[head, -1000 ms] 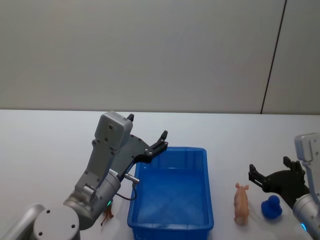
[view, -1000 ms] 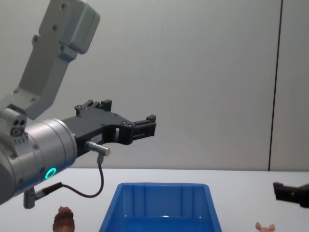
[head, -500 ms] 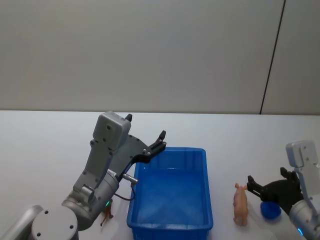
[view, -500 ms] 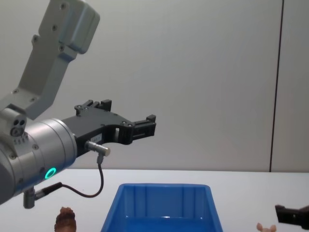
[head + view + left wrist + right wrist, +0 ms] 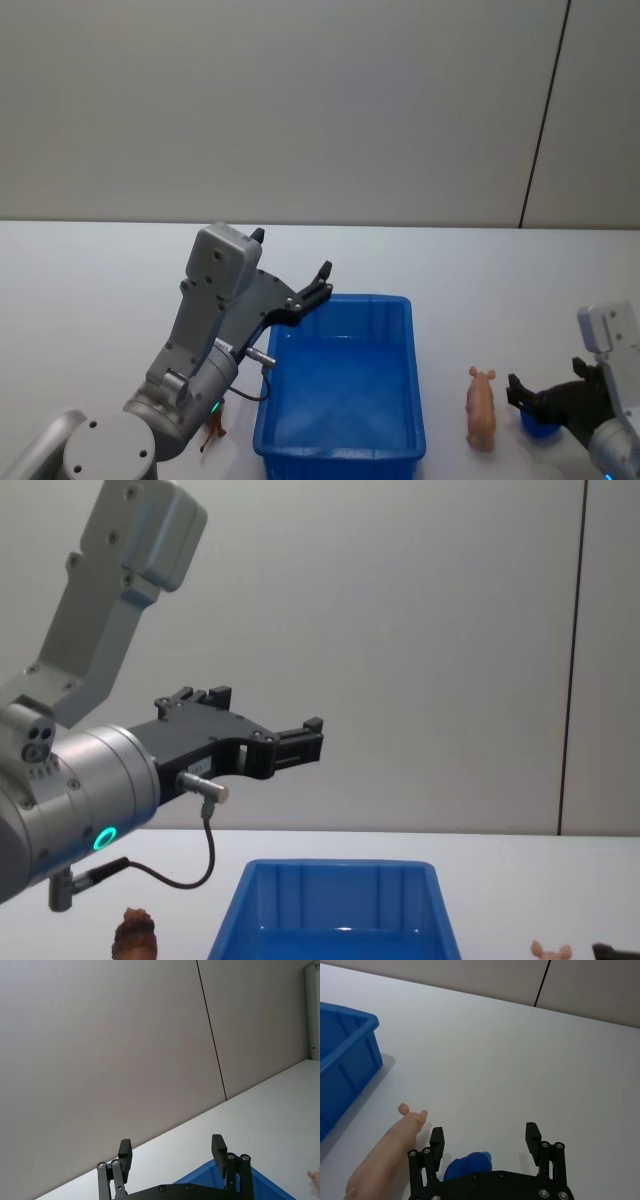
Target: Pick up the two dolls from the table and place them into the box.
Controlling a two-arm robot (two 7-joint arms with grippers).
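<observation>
The blue box stands on the white table, and its inside looks bare. The brown doll stands by the box's near left corner, also low in the chest view. The blue doll sits right of the box, low between the fingers of my open right gripper, closer to one finger. From the head, my right gripper is down at the table and covers most of the blue doll. My left gripper hangs open and holds nothing above the box's far left corner.
A pink pig toy lies between the box and the blue doll, close beside my right gripper's finger. A grey wall stands behind the table. Bare tabletop stretches beyond the box and to its left.
My right gripper has dropped lower and nearer, down over the blue doll, which now shows less in the head view. The left arm, box and brown doll have not moved.
</observation>
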